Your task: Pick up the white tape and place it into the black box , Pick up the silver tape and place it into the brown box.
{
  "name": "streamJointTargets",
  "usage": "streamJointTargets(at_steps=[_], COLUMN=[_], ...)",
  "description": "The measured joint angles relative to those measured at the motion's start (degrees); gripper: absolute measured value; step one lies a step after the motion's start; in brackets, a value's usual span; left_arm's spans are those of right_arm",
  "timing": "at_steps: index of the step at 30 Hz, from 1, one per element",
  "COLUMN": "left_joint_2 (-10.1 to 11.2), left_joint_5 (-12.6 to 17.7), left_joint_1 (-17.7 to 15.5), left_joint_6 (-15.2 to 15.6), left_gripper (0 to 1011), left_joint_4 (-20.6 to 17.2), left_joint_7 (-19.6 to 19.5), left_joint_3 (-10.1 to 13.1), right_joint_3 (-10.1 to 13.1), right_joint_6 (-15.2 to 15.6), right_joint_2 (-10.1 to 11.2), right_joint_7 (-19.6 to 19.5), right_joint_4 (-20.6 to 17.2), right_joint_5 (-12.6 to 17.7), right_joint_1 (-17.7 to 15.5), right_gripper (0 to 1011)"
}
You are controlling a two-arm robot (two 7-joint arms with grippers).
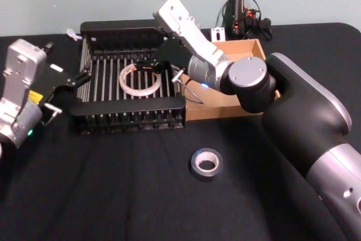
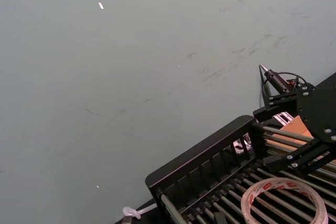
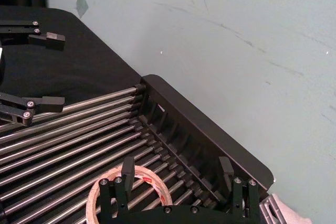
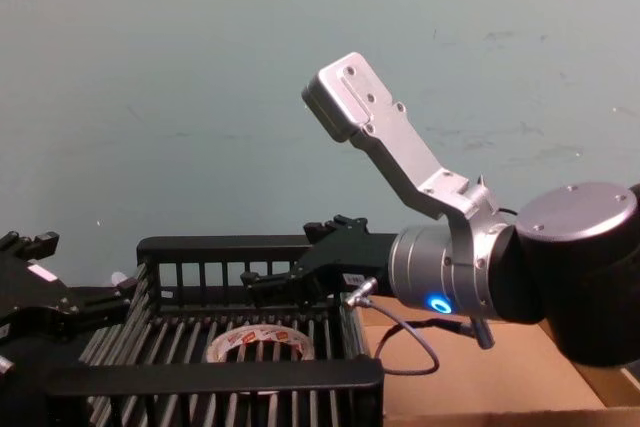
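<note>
1. Nearest the robot, the silver tape (image 1: 206, 162), a small thick roll of dull grey duct tape with a pale core, lies flat on the black tablecloth (image 1: 113, 196), untouched and well apart from both boxes. This half of the task looks not yet begun.
2. Farther back at the left sits the black box (image 1: 130, 112), a plastic crate with slatted sides and a barred floor. The white tape (image 1: 140, 79), a wide flat ring of whitish translucent tape with red printed marks, lies on those bars inside it, so the first half appears done.
3. The right gripper (image 1: 149, 63) hangs over the crate just above the ring's far right edge; its fingers (image 3: 127, 168) stand apart with nothing between them.
4. The left gripper (image 1: 66, 90) sits just outside the crate's left wall, its fingers also spread and empty, seemingly idle.
5. Right of the crate and touching it, the brown box (image 1: 248, 46), a shallow cardboard tray with low walls, is partly hidden by the right arm; what shows of its floor is bare.
6. What remains, as I judge it: fetch the silver roll and set it in the cardboard tray.
</note>
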Motion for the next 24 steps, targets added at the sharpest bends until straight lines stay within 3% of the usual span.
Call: streamJointTargets(at_steps=[8, 13, 24], left_joint_2=[0.00, 0.00, 0.00], left_joint_5=[0.00, 0.00, 0.00], left_joint_1=[0.00, 0.00, 0.00], left_joint_6=[0.00, 0.00, 0.00], left_gripper=[1001, 1001, 1001], left_joint_4=[0.00, 0.00, 0.00], left_joint_7=[0.00, 0.00, 0.00], left_joint_3=[0.00, 0.00, 0.00], right_joint_3=[0.64, 1.75, 6.36], right_joint_6=[0.15, 1.03, 3.82], right_joint_2=[0.48, 2.19, 9.38], right_joint_7=[0.57, 1.34, 2.54], right_joint_4=[-1.42, -5.97, -22.13], right_joint_5=[0.22, 1.03, 5.46], right_joint_1=[-0.59, -2.46, -10.54], right_gripper=[1000, 1000, 1000])
